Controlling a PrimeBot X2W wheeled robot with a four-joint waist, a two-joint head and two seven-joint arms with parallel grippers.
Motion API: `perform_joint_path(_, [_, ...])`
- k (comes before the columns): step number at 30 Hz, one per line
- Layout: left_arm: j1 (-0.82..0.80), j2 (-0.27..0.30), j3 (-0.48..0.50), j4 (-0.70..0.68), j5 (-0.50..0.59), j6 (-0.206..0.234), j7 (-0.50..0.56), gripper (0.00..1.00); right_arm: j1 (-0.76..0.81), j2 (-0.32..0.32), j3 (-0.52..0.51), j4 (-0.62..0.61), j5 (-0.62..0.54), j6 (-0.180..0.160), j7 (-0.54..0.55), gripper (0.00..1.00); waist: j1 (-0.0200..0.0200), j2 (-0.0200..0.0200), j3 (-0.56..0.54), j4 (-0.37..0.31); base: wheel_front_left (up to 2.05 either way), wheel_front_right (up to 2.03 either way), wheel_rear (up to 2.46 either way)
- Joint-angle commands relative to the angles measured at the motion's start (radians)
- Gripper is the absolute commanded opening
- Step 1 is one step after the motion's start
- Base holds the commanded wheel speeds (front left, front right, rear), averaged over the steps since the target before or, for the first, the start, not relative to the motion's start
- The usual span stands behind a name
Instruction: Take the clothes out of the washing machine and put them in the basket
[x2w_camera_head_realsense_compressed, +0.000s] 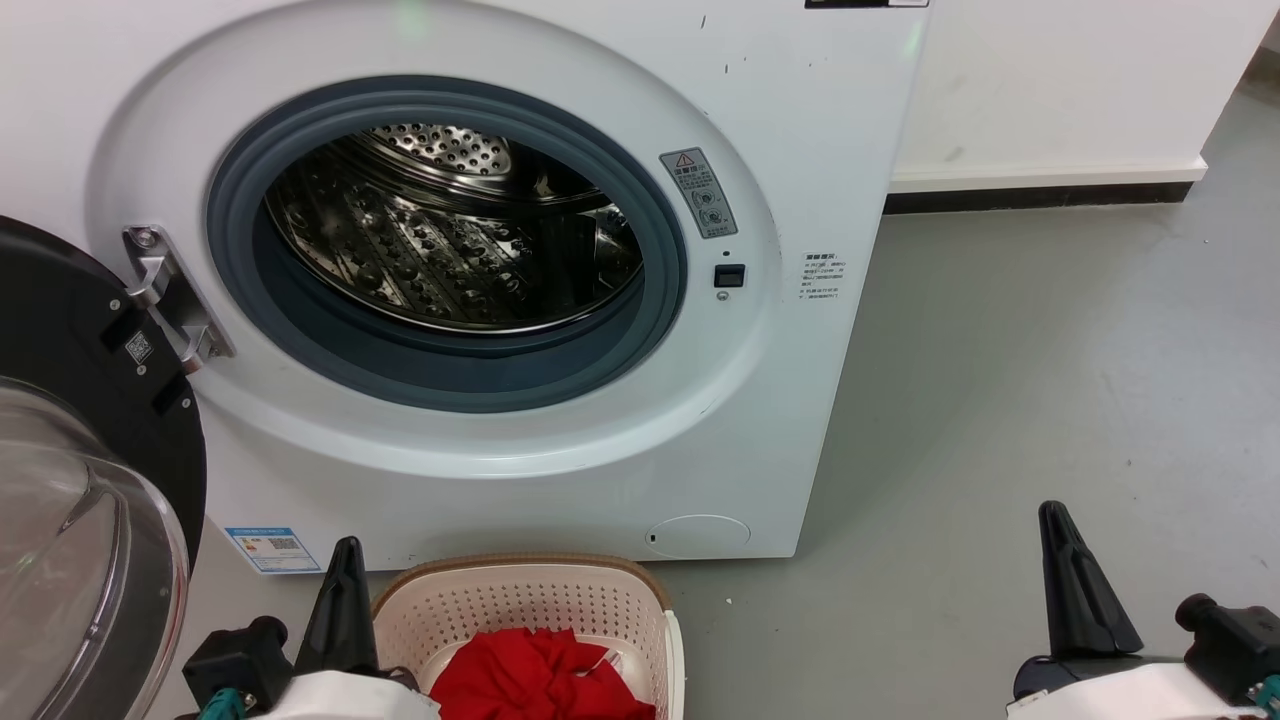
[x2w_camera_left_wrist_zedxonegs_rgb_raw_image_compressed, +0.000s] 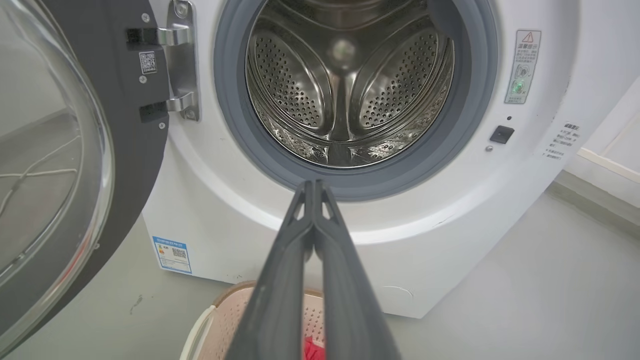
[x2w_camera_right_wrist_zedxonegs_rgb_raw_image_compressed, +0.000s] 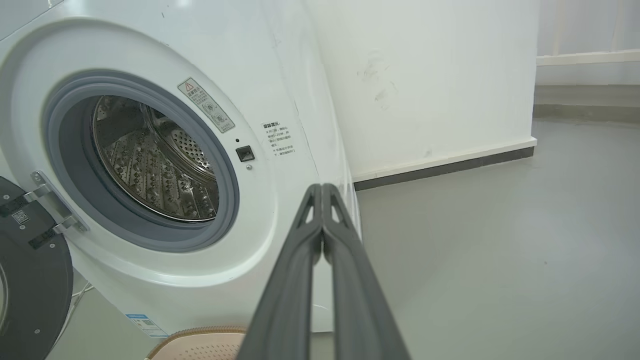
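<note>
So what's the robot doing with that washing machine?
It is emptying the washing machine. The door hangs open on the left, and the steel drum looks empty. The red clothes already lie in the basket, which sits on the floor in front of the machine. The robot's jaws on both arms are shut and hold nothing, the left ones beside the basket.

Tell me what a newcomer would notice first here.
The washer, centre of the head view, gapes open onto a shiny steel drum that looks bare. On the floor just before it, bright red clothes lie heaped in the basket. The glass door hangs open at left.
</note>
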Motion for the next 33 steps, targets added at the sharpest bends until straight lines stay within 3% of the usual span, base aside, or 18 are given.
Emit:
perform_joint_path(1, [-0.030,0.001,0.006,-0.009,-0.041,-0.004,0.008,0.00,-0.029,-0.008,0.000,-0.008,0.045,0.000,0.005,0.00,0.0000,0.0000,0.000,0.000,0.00,0.00,0.00])
perform_joint_path(33, [-0.099,0.001,0.048,0.055,-0.564,-0.064,0.131,0.00,-0.105,-0.027,-0.013,0.080,0.578,0.000,0.110,0.00,-0.0001,0.0000,0.003,0.009,0.00,0.00,0.00])
